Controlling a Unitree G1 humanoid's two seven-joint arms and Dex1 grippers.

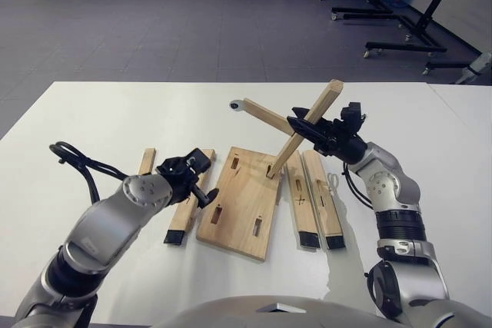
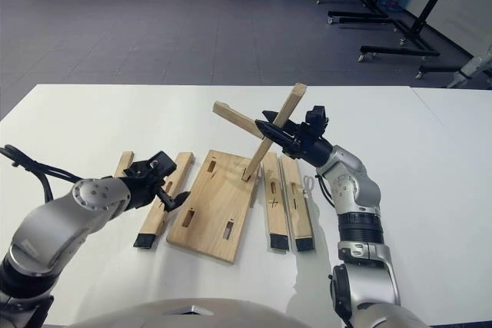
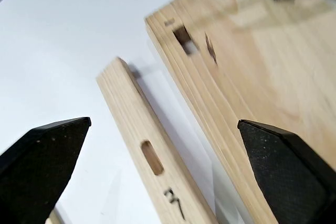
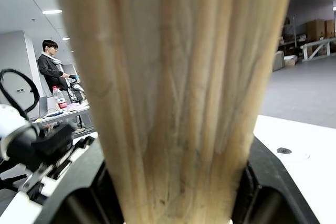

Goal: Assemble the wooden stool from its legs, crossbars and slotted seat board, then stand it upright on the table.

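R gripper [image 1: 301, 127] sits right of ctr in the head view, its fingers pinching a wooden leg [image 1: 320, 107] abt midway along. We see that leg tilted, top end toward upper right of frame, bottom end down at the slot near the far right corner of the seat board [image 1: 238, 213]. Whether it's fully seated we can't tell. A crossbar [image 1: 265, 117] sticks out from the leg's side and runs toward upper left, held up off the table [image 1: 115, 113]. On the R wrist cam the leg's grain is right up vs the lens, w/ black fingers either side.

L gripper [image 3: 164, 124] hovers lower left of ctr, fingers spread wide, holding nothing. Betw its tips, on the L wrist cam, we see a loose leg [image 1: 184, 217] w/ an oval slot, lying flat just beside the board's left edge, plus that edge itself. A short wood piece [image 1: 146, 161] lies further left, near that leg.

Seat board lies flat at ctr frame, rectangular slots showing. To its right a third leg [image 1: 297, 201] and fourth leg [image 1: 324, 205] lie side by side, black caps at their lower ends.
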